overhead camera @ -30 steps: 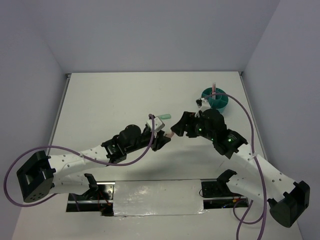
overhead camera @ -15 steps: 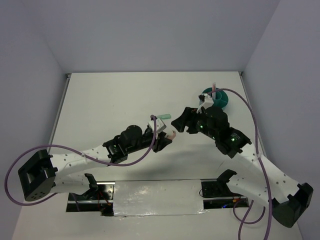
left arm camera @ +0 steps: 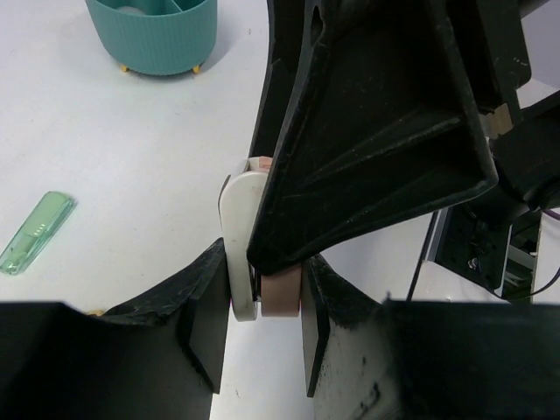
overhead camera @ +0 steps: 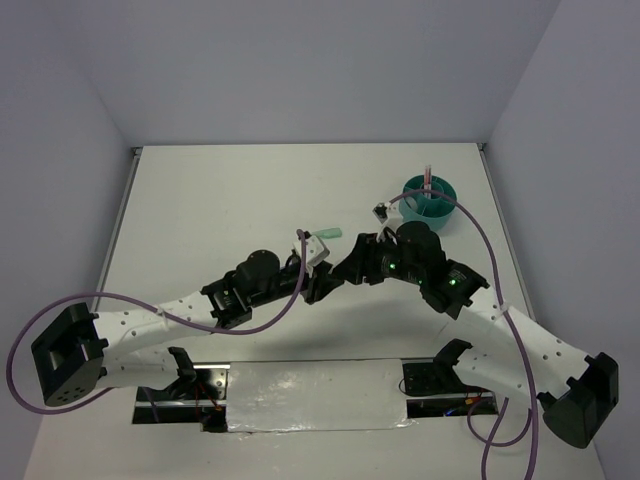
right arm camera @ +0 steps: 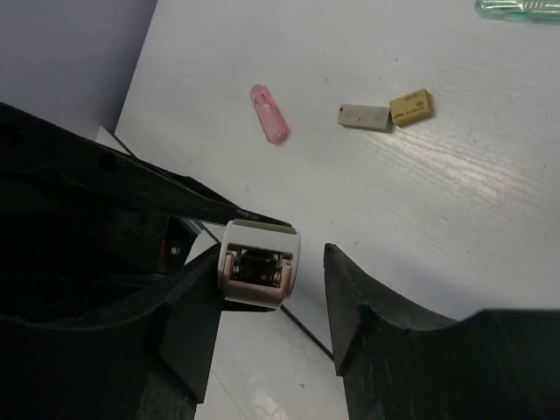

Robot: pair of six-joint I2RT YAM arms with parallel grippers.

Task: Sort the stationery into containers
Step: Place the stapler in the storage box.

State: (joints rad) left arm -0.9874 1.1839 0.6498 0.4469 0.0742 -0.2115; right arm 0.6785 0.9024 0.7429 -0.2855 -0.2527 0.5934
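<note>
Both arms are found with their tips together over the middle of the desk (overhead camera: 220, 200). The left claw (left arm camera: 262, 293) is closed narrowly on a white-and-pink tape case (right arm camera: 258, 262), which is pinched between its two fingers. The right claw (right arm camera: 269, 258) is spread wide around the same case. One of its fingers is seen close against the case's side and the other is set clearly apart from it. Whether the nearer finger touches the case cannot be told. A mint capsule (overhead camera: 325, 236) is noted lying on the desk just beyond the claws. A pink capsule (right arm camera: 269, 114), a grey block (right arm camera: 364, 116) and a tan block (right arm camera: 409, 106) are recorded lying on the desk in the right wrist view, the two blocks just beside each other. The teal cup (overhead camera: 430, 200) is located at the far right of the desk, well apart from the case, with a pink pen (overhead camera: 427, 178) standing in it.
</note>
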